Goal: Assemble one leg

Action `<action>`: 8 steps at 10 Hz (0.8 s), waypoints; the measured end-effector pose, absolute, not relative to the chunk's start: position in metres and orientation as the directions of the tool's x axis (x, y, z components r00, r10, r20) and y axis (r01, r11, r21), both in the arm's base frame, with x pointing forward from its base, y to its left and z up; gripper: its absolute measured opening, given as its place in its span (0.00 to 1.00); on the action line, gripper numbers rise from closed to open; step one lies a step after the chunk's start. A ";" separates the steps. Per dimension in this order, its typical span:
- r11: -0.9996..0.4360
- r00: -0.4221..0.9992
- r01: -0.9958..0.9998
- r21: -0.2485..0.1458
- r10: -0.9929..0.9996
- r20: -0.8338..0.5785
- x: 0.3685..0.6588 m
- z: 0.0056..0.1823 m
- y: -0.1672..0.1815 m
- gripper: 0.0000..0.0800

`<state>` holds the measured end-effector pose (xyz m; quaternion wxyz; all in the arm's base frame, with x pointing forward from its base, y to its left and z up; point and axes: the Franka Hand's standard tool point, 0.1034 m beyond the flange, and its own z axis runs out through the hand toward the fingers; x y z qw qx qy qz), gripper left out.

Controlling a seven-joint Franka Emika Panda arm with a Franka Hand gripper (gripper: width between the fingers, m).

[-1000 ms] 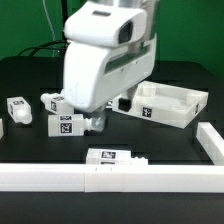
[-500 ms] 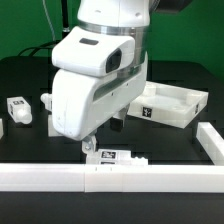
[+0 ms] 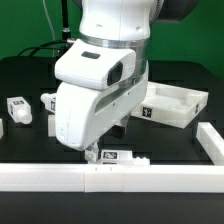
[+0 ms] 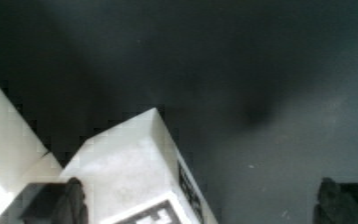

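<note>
Your Panda arm hangs low over the black desk (image 3: 25, 80), by the edge nearest the exterior camera, where the leg (image 3: 120, 157) lies flat beside a white border rail (image 3: 40, 177). Your fingers (image 4: 48, 203) stand spread, the leg's tagged end (image 4: 131, 165) between them, hard against one; contact cannot be told. A second leg (image 3: 18, 108) sits toward the desk's edge at the exterior view's left.

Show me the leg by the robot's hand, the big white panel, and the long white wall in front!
leg (image 3: 122, 158), exterior view, on its tagged top face.
panel (image 3: 180, 115), exterior view, on its front side.
wall (image 3: 50, 178), exterior view, on its front face.
</note>
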<state>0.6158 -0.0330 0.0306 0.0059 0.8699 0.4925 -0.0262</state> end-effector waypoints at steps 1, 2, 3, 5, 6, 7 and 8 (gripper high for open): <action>-0.516 0.514 0.857 -0.015 0.856 -0.051 0.616 0.031 -0.033 0.81; -0.518 0.516 0.855 -0.015 0.855 -0.052 0.615 0.032 -0.033 0.81; -0.516 0.515 0.857 -0.009 0.856 -0.051 0.617 0.037 -0.032 0.81; -0.509 0.509 0.861 0.004 0.860 -0.044 0.624 0.044 -0.029 0.81; -0.509 0.508 0.861 0.006 0.860 -0.042 0.626 0.044 -0.029 0.81; -0.509 0.509 0.861 0.004 0.860 -0.043 0.626 0.041 -0.030 0.81; -0.509 0.509 0.861 -0.002 0.860 -0.045 0.624 0.037 -0.029 0.81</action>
